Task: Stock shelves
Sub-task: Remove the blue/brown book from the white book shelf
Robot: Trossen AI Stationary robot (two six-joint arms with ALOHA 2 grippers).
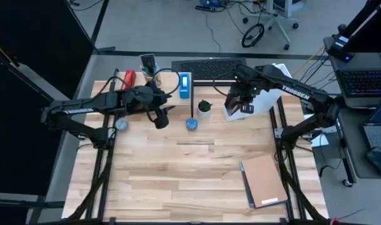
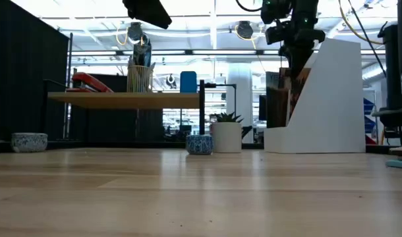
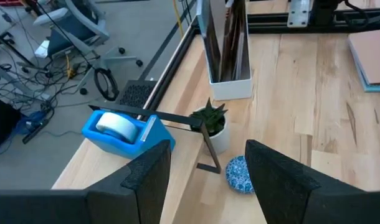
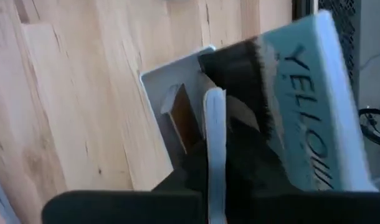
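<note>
High view: I am seeing the light-wood tabletop [image 1: 197, 169] carrying the white file holder [image 1: 260, 100] at its far right and the low plank shelf [image 1: 168, 84] at far left-centre. The right claw [image 1: 236, 99] is hanging over the file holder's open top, closing on a dark, picture-covered book [image 4: 215, 155] beside a "YELLOW"-lettered book [image 4: 308, 99]. The left claw [image 1: 160, 119] is hovering by the shelf, fingers spread apart and holding nothing, above a blue tape dispenser [image 3: 124, 132] and small potted plant [image 3: 212, 121].

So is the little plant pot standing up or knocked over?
Standing up. The plant pot sits flat on the table with its leaves pointing upward, beside the small blue bowl.
</note>
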